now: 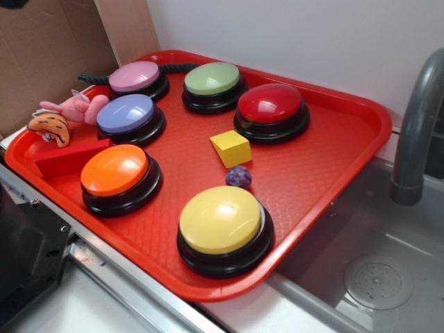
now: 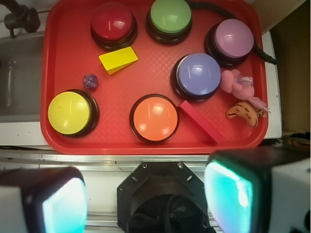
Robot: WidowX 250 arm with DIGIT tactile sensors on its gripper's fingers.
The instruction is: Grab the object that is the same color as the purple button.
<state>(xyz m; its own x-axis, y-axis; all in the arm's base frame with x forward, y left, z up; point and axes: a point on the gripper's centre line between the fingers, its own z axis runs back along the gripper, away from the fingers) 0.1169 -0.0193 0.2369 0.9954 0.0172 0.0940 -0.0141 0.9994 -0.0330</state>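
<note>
Tray [image 1: 333,173] red, fine textured grid. Buttons all on black bases: purple button [image 1: 125,113] lavender/blue-violet, pink-mauve button [image 1: 134,75], green button [image 1: 211,78] pale sage, red button [image 1: 270,103] glossy, orange button [image 1: 114,169], yellow button [image 1: 220,218]. Ball [image 1: 238,176] mottled dark purple, paler flecks. Cube [image 1: 231,148] yellow. Block [image 1: 69,158] red. Plush [image 1: 76,108] pink; croissant toy [image 1: 50,127] orange-tan with dark stripes. End effector [image 2: 146,196] pads glow teal in wrist view.
</note>
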